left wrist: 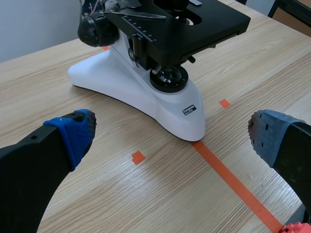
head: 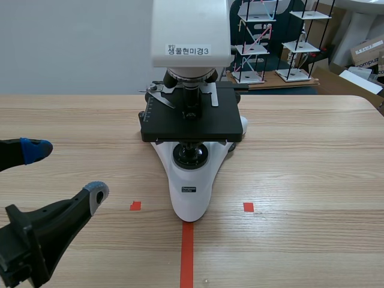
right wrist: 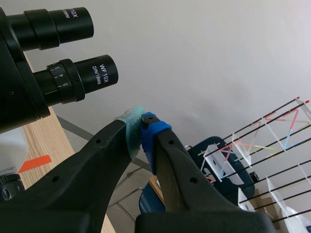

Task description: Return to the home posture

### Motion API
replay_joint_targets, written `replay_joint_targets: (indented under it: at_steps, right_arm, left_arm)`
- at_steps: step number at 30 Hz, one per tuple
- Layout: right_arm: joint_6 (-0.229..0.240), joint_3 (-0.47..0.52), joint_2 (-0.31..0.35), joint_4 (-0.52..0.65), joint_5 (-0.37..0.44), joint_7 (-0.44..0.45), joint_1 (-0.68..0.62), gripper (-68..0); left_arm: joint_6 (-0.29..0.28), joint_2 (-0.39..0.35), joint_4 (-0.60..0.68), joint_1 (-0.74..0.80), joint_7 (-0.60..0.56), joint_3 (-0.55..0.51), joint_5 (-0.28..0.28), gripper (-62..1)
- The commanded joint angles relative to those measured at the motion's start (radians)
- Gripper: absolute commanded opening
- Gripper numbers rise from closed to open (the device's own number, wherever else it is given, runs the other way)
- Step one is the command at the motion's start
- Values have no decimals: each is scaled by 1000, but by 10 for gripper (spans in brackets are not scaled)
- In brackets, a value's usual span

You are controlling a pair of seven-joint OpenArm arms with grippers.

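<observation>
A white and black microscope (head: 191, 150) stands at the middle of the table, its base on the end of the orange tape line. My left gripper (head: 66, 172) hovers low at the near left, open, with nothing between its blue pads. In the left wrist view the microscope base (left wrist: 146, 92) lies just ahead of the open left gripper (left wrist: 170, 133). The right gripper (right wrist: 142, 132) is raised and shut on nothing, its pads pressed together close beside the black eyepieces (right wrist: 85, 75). The right arm does not show in the scene view.
Behind the table at the back right stand white shelf racks (head: 258, 42) strung with coloured cords, and cardboard boxes (head: 366, 51). Small orange tape squares (head: 135, 206) mark the wood on both sides of the microscope base.
</observation>
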Motion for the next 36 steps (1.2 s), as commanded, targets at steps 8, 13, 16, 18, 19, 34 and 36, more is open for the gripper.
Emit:
replay_joint_targets:
  at_steps: [8, 13, 16, 18, 19, 34, 36]
  right_arm:
    - [-11, 16, 3, 15, 7, 7, 24, -657]
    - [-11, 16, 3, 15, 7, 7, 24, -657]
    - [-11, 17, 3, 15, 6, 7, 24, -653]
    - [-11, 17, 3, 15, 6, 7, 24, -653]
    - [-11, 17, 3, 15, 6, 7, 24, -653]
    - [-23, 103, 25, 45, 7, 3, -89, -544]
    - [-23, 153, 25, 71, 7, 0, -145, -440]
  left_arm:
    - [2, 2, 20, 2, -14, 2, -6, 14]
    - [2, 2, 20, 2, -14, 2, -6, 14]
    - [2, 2, 20, 2, -14, 2, -6, 14]
    - [2, 2, 20, 2, -14, 2, -6, 14]
    - [2, 2, 20, 2, -14, 2, -6, 14]
    - [2, 2, 20, 2, -14, 2, -2, 14]
    - [2, 2, 20, 2, -14, 2, -2, 14]
